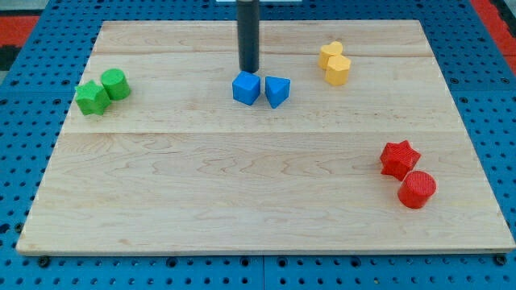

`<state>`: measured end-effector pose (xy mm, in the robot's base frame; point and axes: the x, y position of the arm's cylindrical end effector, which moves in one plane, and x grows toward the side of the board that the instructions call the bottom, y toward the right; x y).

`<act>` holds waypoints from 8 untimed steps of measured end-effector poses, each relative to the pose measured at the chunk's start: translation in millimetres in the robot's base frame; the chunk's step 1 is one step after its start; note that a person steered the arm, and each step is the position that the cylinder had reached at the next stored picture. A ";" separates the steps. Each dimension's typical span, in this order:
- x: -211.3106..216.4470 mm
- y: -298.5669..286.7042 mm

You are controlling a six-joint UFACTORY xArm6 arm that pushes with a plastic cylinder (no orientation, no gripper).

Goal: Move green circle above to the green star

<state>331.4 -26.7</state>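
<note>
The green circle (115,84) sits at the view's left, touching the green star (92,98) on the star's upper right side. My tip (248,70) is at the view's top centre, just above the blue cube (246,88), far to the right of both green blocks.
A blue triangular block (276,91) sits right of the blue cube. Two yellow blocks (334,64) touch each other at the view's upper right. A red star (399,159) and a red circle (417,189) sit at the lower right. The wooden board (242,201) lies on a blue pegboard.
</note>
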 end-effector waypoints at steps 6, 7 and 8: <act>89.6 -138.8; 73.2 -150.4; 37.8 -150.5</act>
<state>369.3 -177.2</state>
